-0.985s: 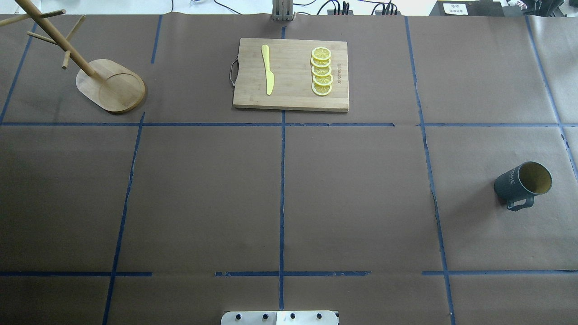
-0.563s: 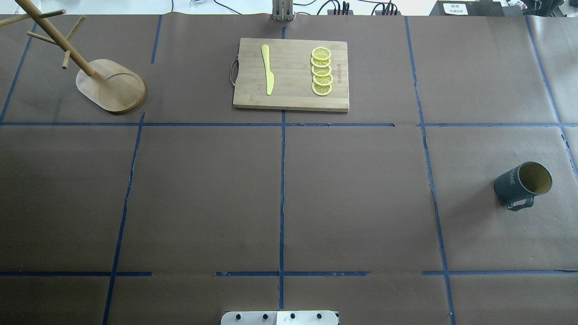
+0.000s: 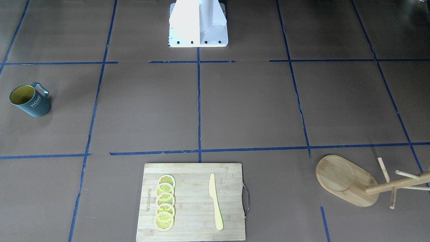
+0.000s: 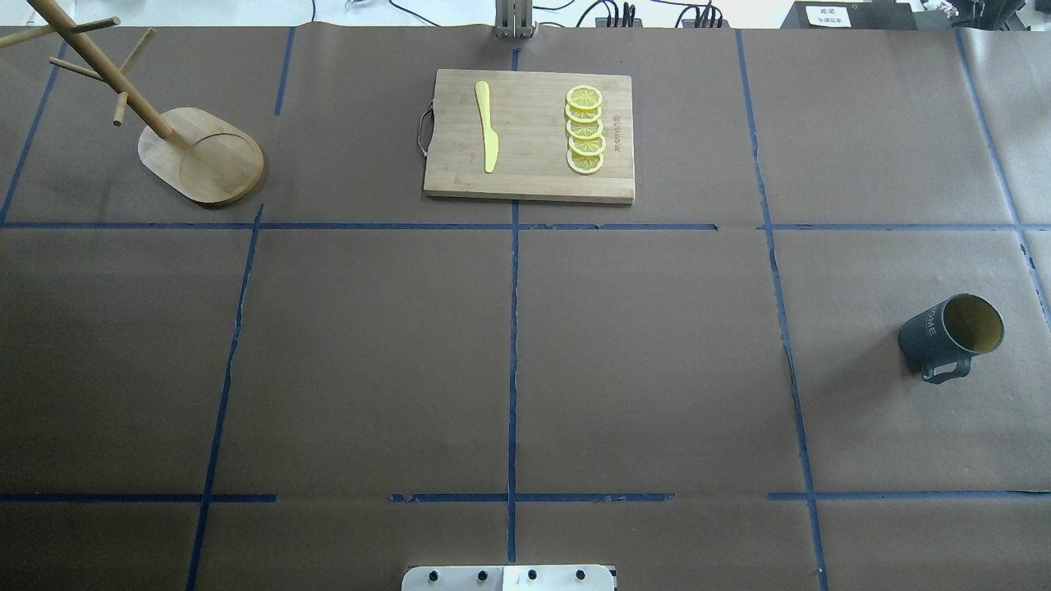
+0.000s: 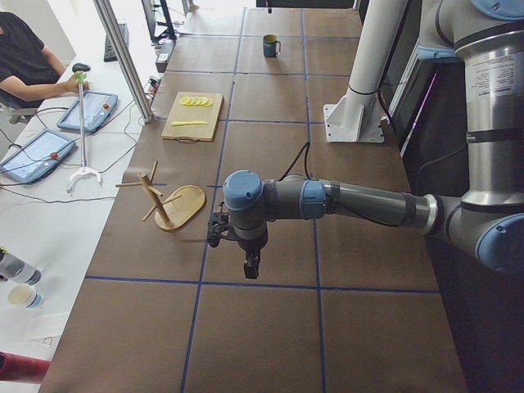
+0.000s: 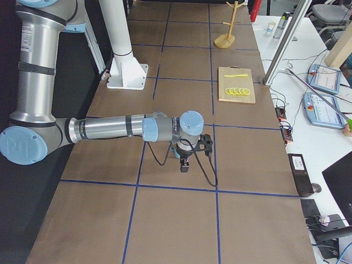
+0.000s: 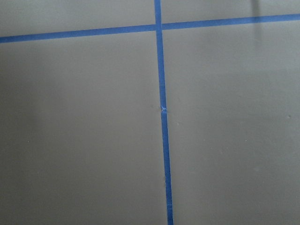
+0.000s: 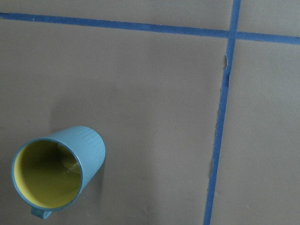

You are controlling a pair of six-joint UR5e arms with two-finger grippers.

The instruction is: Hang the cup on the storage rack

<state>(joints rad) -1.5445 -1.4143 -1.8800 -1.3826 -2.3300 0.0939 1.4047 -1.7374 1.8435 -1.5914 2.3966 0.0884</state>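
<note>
The cup point(image 4: 952, 335), dark blue-grey with a yellow inside and "HOME" lettering, stands upright at the table's right side, handle toward the robot. It also shows in the front-facing view point(image 3: 30, 101) and from above in the right wrist view point(image 8: 58, 171). The storage rack point(image 4: 201, 156), a wooden mug tree with an oval base, stands at the far left, also in the front-facing view point(image 3: 346, 179). My left gripper point(image 5: 246, 266) and right gripper point(image 6: 185, 165) hang above the table and show only in the side views. I cannot tell whether they are open or shut.
A rectangular cutting board point(image 4: 530, 185) with a yellow knife point(image 4: 488, 127) and several lemon slices point(image 4: 585, 131) lies at the far middle. The robot's white base point(image 4: 509, 577) sits at the near edge. Blue tape lines cross the brown table cover. An operator sits beyond the far edge point(image 5: 24, 57).
</note>
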